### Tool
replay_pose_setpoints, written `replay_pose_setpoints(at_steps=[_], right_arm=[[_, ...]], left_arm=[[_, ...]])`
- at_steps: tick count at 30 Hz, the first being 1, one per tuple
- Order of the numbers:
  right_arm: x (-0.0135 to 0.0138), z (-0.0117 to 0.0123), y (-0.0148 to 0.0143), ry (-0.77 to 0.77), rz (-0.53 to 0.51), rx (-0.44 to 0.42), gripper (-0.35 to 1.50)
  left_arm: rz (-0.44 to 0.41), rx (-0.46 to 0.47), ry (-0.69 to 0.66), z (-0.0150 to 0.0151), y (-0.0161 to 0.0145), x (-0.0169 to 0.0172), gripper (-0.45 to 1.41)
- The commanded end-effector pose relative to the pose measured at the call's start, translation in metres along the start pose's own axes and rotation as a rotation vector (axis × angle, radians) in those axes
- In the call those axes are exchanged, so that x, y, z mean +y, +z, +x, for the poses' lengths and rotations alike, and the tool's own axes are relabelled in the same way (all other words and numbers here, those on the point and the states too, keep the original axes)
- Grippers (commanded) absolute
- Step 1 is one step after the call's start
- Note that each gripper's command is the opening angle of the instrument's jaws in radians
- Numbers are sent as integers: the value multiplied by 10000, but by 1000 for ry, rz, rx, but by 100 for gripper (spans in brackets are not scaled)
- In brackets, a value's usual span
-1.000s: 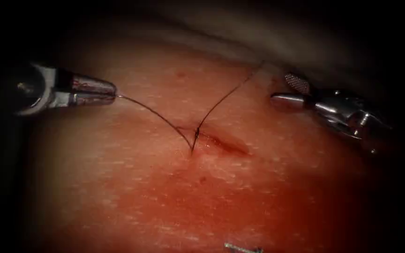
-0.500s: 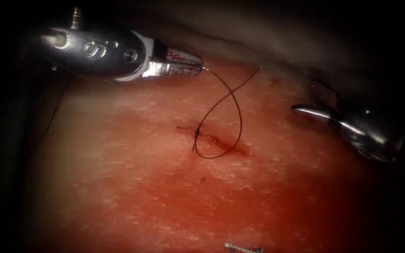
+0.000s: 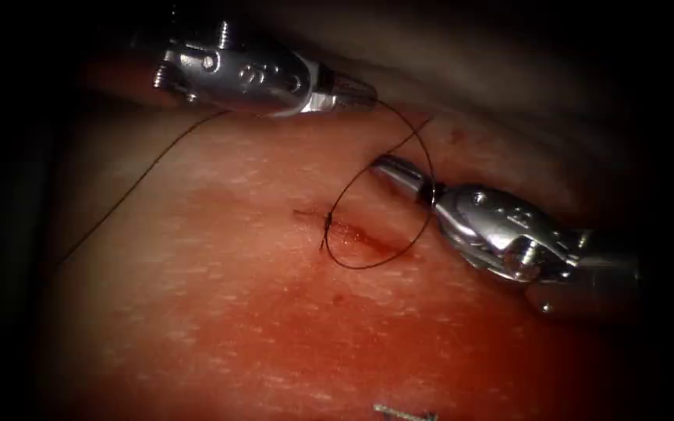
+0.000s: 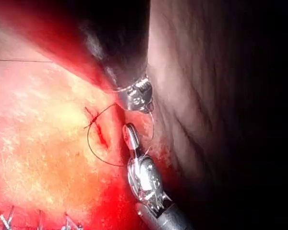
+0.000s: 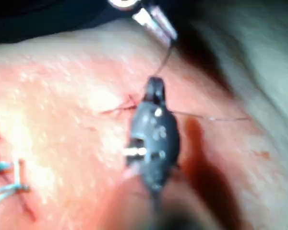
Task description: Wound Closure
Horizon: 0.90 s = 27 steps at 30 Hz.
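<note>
Thread (image 3: 399, 234) leaves the stitch at the cut (image 3: 352, 232) in the tissue (image 3: 274, 327), arcs out to the right of the cut as an open loop, and climbs to the left tool (image 3: 364, 98), whose jaws are closed on it at the tip. A second strand crosses the loop above the cut and runs up toward the far edge of the tissue. From behind the left tool, a further length of thread trails down across the tissue well to the left of the cut.

Right tool (image 3: 388, 165) lies to the right of the cut, jaws closed and holding nothing (the loop passes across the tool just behind the jaws, at the wrist). Its tip points toward the strand rising from the stitch.

In the left wrist view the loop of thread (image 4: 93, 153) curves beside the cut (image 4: 100, 135), with the right tool (image 4: 130, 135) just next to it and the left tool (image 4: 140, 101) close above.

Red fluid (image 3: 368, 242) marks the cut. A cut end of thread (image 3: 403, 412) lies at the near edge of the tissue. The needle's location cannot be told.
</note>
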<state>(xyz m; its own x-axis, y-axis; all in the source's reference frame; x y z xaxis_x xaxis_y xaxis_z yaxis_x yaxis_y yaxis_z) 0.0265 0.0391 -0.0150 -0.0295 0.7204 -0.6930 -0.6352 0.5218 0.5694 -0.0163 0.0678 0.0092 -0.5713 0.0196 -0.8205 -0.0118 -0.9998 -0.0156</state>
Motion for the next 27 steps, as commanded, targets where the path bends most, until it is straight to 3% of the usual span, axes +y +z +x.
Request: replay_pose_setpoints(at_steps=[1,8,12,13,16,19,22,27], right_arm=[[-11,3,11,9,25,46,-35],[-10,14,5,63,21,156,-35],[-5,14,4,182,-47,185,-35],[-3,14,5,290,-78,203,-33],[0,9,8,462,-123,206,-1],[1,0,11,513,-151,198,24],[3,-8,15,548,-157,199,24],[3,-23,18,657,-252,197,34]], left_arm=[[-4,-8,1,-13,23,3,-35],[-17,-30,-7,-44,40,8,-35],[-24,-46,-9,-59,48,18,-35],[-29,-50,-10,-61,50,22,-35],[-41,-55,-5,-63,55,35,-35],[-51,-55,2,-62,58,49,-35],[-58,-54,7,-59,57,56,-35],[-70,-48,16,-56,43,67,-35]])
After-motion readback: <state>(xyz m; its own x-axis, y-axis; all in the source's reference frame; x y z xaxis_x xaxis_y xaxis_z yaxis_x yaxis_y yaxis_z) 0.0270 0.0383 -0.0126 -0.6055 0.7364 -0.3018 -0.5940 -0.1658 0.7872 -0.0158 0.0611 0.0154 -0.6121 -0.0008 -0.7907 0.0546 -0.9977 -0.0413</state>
